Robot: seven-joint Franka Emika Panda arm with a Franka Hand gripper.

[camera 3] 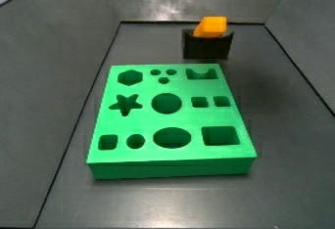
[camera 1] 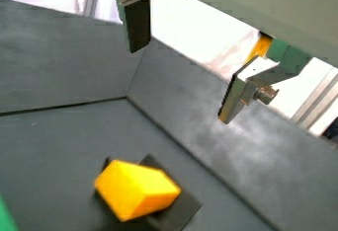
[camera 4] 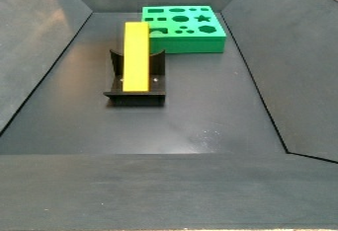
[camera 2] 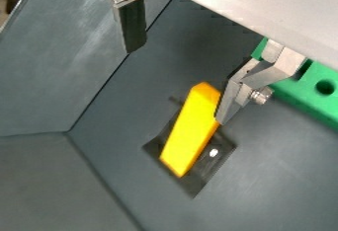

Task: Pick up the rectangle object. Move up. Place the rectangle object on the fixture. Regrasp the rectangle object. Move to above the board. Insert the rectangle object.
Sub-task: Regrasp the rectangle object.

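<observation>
Block [camera 2: 191, 126] rests on the fixture [camera 2: 199, 167], long axis leaning upward, directly below my gripper [camera 2: 185, 52], whose jaws hang spread and empty.

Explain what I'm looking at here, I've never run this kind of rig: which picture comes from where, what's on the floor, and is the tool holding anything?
Two pictures come from cameras on the arm's wrist, looking down past the tool. Its silver fingers stand apart with nothing between them, so it holds nothing. The other two come from fixed cameras beside the workspace; the arm is not in them. On the dark floor sits the fixture, a small black holder. The rectangle object, a long orange-yellow block, rests on it, below the open tool in both wrist views. Beside the holder lies the board, a green slab with shaped holes.
</observation>
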